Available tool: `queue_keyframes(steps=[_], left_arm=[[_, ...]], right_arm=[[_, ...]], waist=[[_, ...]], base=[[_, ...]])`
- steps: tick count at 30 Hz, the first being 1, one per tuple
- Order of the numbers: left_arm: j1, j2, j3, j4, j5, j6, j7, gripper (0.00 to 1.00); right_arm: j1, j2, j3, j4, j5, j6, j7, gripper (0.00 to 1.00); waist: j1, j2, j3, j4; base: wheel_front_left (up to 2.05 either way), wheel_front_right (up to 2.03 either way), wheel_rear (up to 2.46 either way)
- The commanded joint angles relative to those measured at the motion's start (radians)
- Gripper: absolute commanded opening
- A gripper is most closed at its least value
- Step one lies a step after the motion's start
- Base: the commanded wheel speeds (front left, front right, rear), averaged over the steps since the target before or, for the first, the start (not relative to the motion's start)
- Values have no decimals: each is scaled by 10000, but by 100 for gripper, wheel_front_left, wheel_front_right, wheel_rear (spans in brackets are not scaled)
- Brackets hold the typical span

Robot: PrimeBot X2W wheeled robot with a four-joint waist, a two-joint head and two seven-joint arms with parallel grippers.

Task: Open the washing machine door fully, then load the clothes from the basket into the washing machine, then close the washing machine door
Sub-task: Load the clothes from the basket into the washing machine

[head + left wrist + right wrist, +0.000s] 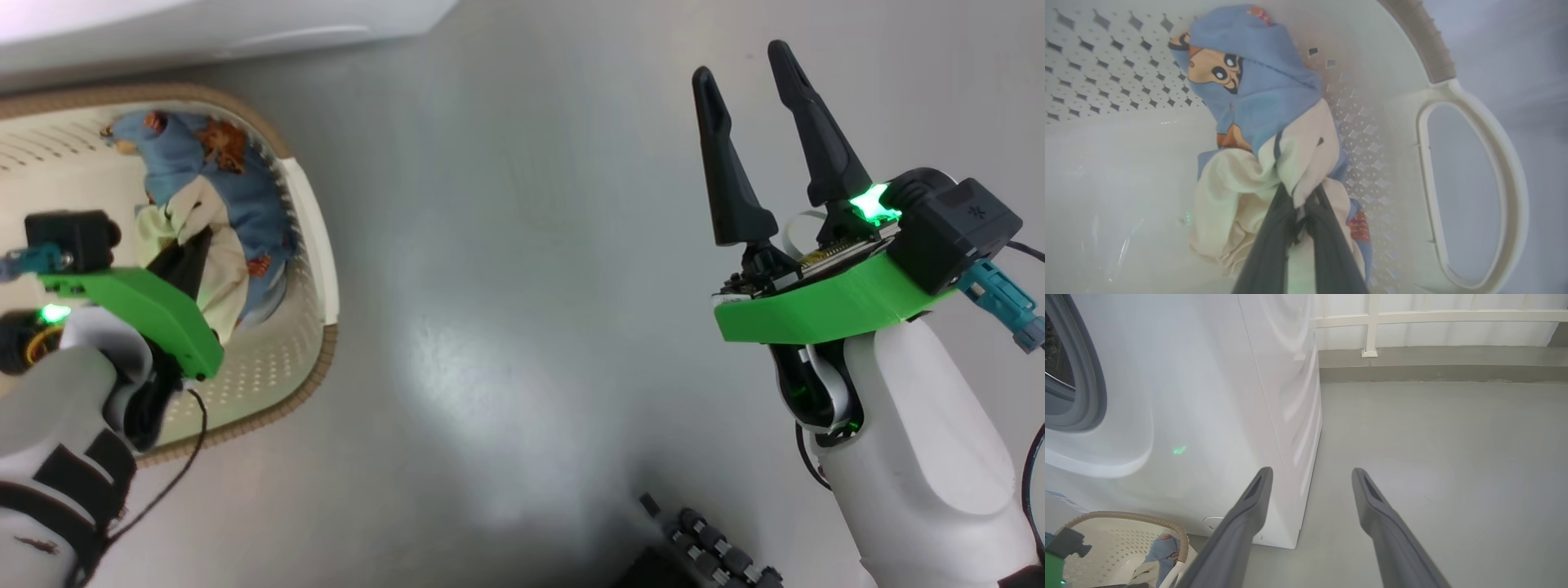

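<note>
The clothes point(1257, 102), light blue with orange cartoon prints and a cream panel, lie bunched in the cream basket point(1474, 196). My left gripper point(1300, 196) reaches down into the basket and is shut on the cream fabric of the clothes. In the head view the clothes point(245, 196) sit in the basket point(314, 237) at the left, with my left gripper point(192, 257) in them. My right gripper point(747, 77) hovers open over bare floor at the right, holding nothing. The washing machine point(1208, 396) stands behind the basket point(1122, 516), its grey seal point(1092, 384) showing. The door is out of view.
Grey floor point(506, 286) stretches between the basket and my right arm. The washing machine's white lower front point(204, 33) runs along the top of the head view. A white railing point(1433, 318) and a low kerb stand beyond the machine. Dark parts of my base point(710, 547) show at the bottom.
</note>
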Motion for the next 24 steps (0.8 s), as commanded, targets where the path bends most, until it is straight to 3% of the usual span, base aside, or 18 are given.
queue_keyframes(steps=[1, 11, 19, 24], left_arm=[[356, 123, 236, 58, -311, 4, -337, 0], [1326, -310, 355, 133, -623, 4, -985, 0], [1998, -495, 2227, -178, 717, 4, -997, 0], [2949, -703, 4005, -828, 2147, 4, -998, 0]], right_arm=[[386, 28, 64, -112, -190, 44, -80, 100], [986, -277, -10, 193, -231, 44, -80, 100], [1503, -650, -9, 420, -163, 44, -80, 100], [1945, -857, -101, 569, -101, 44, -80, 100]], waist=[[0, 0, -551, 294], [0, 0, -2136, 944], [0, 0, -3320, 1398], [0, 0, -4138, 1667]], base=[[0, 0, 0], [0, 0, 0], [0, 0, 0], [0, 0, 0]])
